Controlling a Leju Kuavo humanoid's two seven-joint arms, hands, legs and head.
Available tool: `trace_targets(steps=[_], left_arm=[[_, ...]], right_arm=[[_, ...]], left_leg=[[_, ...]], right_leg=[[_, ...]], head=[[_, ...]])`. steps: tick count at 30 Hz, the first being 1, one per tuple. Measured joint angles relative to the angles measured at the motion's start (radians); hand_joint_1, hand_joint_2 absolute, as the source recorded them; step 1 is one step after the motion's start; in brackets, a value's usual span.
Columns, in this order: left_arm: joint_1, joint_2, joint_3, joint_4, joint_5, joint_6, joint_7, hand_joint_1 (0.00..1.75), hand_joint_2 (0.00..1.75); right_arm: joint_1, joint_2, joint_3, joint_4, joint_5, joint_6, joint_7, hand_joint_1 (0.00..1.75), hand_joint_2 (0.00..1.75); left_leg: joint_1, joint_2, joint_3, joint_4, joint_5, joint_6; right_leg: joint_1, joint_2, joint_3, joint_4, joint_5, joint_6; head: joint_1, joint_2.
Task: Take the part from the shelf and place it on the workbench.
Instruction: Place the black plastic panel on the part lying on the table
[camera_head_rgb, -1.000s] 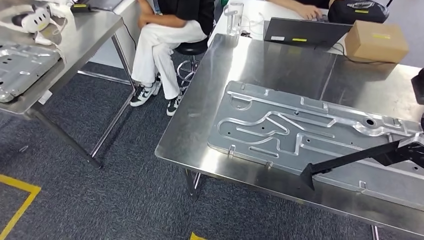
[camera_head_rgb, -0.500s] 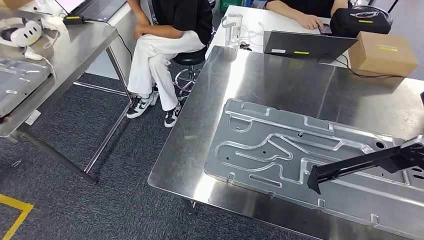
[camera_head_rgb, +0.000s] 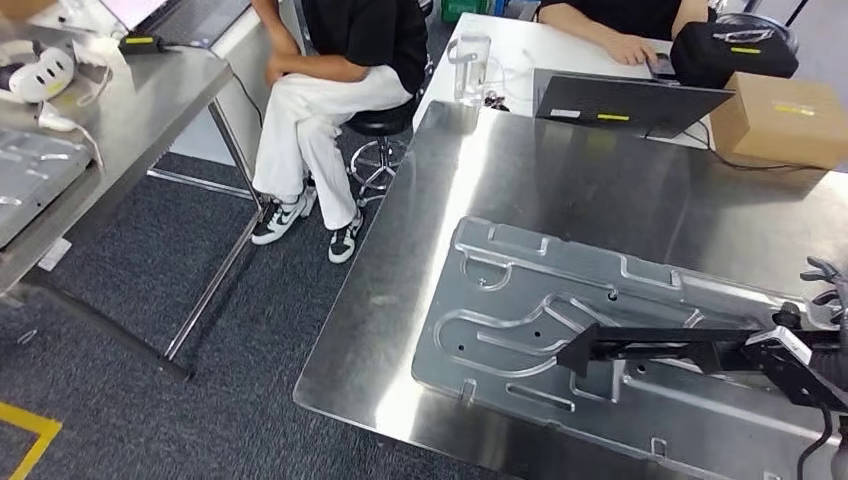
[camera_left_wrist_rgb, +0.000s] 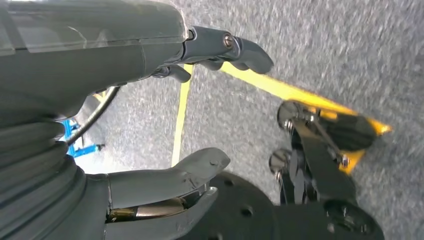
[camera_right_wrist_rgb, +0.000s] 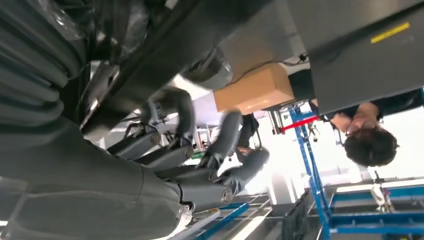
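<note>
1. Covering the steel bench, we saw a stamped metal panel.
2. We saw the long black part above that panel, with our right hand open near it.
3. Our left hand hung spread, holding nothing.

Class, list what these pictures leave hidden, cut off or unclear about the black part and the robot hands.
- Black part, head view: whether it touches the metal plate is unclear.
- Right robot hand, head view: cut off by the edge.
- Left robot hand, left wrist view: hangs over blurred floor, holding nothing.
</note>
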Motion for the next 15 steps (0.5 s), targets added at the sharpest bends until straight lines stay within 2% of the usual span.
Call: trace_targets(steps=[2, 3, 7, 10, 15], left_arm=[[0.0, 0.0, 0.0, 0.0, 0.0, -0.005, -0.002, 0.0, 1.75], [0.0, 0.0, 0.001, 0.0, 0.0, -0.006, -0.002, 0.0, 1.75], [-0.002, 0.0, 0.004, 0.0, 0.01, -0.01, -0.01, 0.0, 0.0], [-0.002, 0.0, 0.013, 0.0, 0.017, -0.012, -0.016, 0.0, 0.0], [-0.002, 0.0, 0.018, 0.0, 0.018, -0.015, -0.015, 0.0, 0.0]], right_arm=[[-0.002, 0.029, 0.011, 0.011, 0.009, -0.006, -0.002, 0.0, 0.0], [-0.002, 0.039, 0.015, 0.016, 0.011, -0.009, -0.002, 0.0, 0.0], [-0.002, 0.068, 0.026, 0.025, 0.019, -0.014, -0.002, 0.0, 0.0], [0.007, 0.08, 0.037, 0.027, 0.023, -0.016, -0.002, 0.0, 0.0], [0.027, 0.086, 0.058, 0.02, 0.03, -0.018, -0.001, 0.0, 0.0]], left_leg=[[0.005, 0.005, 0.011, -0.004, -0.007, 0.005], [0.008, 0.007, 0.019, -0.006, -0.01, 0.002], [0.017, 0.01, 0.042, -0.008, -0.024, -0.019], [0.02, 0.014, 0.049, -0.009, -0.027, -0.026], [0.021, 0.02, 0.053, -0.009, -0.028, -0.031]], right_leg=[[0.007, 0.006, 0.014, -0.008, -0.002, -0.007], [0.011, 0.007, 0.022, -0.009, -0.005, -0.012], [0.02, 0.009, 0.043, -0.01, -0.017, -0.027], [0.024, 0.012, 0.05, -0.01, -0.019, -0.03], [0.024, 0.017, 0.053, -0.01, -0.019, -0.031]], head=[[0.0, 0.0], [0.0, 0.0], [0.0, 0.0], [0.0, 0.0], [0.0, 0.0]])
